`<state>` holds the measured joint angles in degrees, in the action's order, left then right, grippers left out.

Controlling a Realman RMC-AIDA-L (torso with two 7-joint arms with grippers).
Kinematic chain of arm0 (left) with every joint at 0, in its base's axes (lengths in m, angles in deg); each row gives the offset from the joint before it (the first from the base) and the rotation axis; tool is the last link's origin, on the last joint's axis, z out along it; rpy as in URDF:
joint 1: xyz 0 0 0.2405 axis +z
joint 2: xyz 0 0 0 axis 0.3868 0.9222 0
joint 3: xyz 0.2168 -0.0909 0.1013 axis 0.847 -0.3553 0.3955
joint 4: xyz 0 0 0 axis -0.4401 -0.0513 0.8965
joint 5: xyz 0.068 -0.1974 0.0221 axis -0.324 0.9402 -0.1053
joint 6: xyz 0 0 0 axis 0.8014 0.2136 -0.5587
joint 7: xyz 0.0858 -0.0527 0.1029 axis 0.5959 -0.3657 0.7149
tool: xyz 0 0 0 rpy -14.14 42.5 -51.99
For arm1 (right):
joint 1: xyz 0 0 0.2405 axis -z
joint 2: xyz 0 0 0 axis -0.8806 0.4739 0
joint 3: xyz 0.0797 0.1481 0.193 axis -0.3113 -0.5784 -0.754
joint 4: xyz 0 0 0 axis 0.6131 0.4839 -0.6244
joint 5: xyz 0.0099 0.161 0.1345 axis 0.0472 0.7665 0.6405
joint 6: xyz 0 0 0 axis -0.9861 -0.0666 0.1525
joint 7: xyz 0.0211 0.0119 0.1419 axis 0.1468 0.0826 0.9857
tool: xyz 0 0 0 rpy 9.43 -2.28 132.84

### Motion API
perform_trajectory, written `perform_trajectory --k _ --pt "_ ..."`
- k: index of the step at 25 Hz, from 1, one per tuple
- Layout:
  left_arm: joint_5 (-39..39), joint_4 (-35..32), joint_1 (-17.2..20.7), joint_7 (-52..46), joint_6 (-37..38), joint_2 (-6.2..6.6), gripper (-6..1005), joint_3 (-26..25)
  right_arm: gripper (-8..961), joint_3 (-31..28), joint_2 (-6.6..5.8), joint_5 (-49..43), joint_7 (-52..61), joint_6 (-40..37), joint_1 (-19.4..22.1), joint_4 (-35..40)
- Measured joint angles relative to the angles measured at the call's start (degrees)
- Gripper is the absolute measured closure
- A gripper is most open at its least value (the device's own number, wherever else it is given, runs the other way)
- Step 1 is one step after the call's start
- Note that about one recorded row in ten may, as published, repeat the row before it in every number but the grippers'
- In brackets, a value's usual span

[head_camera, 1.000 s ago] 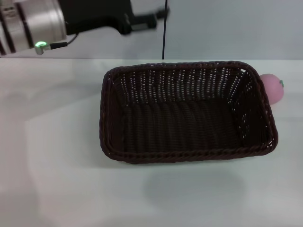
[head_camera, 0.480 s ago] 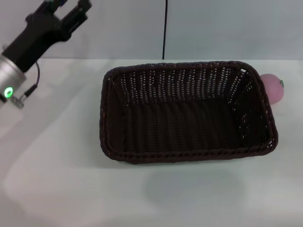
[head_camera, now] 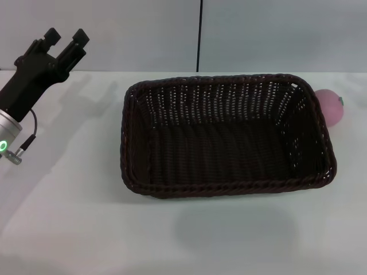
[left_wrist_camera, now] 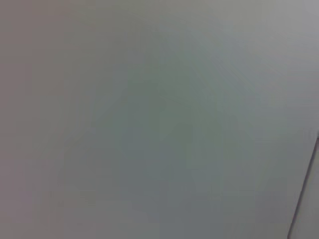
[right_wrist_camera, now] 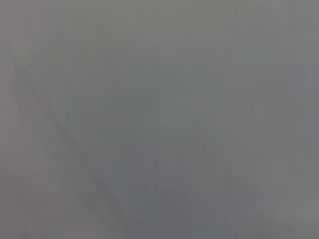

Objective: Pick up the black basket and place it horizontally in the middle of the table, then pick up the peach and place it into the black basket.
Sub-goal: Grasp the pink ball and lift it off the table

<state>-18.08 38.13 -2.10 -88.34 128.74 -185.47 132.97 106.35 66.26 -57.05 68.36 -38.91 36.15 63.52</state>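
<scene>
left hand (head_camera: 64,40) black, two fingers spread, holding nothing, over table (head_camera: 69,229) far-left corner | dark woven rectangular wicker basket (head_camera: 226,177) mid-table, long axis along front edge | small pink round toy peach (head_camera: 331,107) touching its right end, far from left hand; right hand unseen

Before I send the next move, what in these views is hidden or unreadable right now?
- Peach: head view, its near-left side is covered by the black basket rim; whether they touch is unclear.
- Right tool: in no view; the right wrist view shows only a featureless grey blur.
- Left wrist view: a blank pale surface, no task item visible.
- Left tool: head view, open, raised at the table's far left; its arm is cut off by the left edge.
</scene>
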Motion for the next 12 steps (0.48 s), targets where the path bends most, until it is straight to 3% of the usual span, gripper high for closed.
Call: perform_trajectory --k 7,12 --pt "0.1 1.7 0.2 0.0 2.8 0.02 217 0.0 434 -2.0 -2.69 -21.3 9.2 -8.0 -8.5 5.3" --pt "0.1 3.1 0.2 0.0 3.1 0.03 218 -0.1 430 -1.6 -3.28 -31.9 13.5 -8.1 -12.8 5.9"
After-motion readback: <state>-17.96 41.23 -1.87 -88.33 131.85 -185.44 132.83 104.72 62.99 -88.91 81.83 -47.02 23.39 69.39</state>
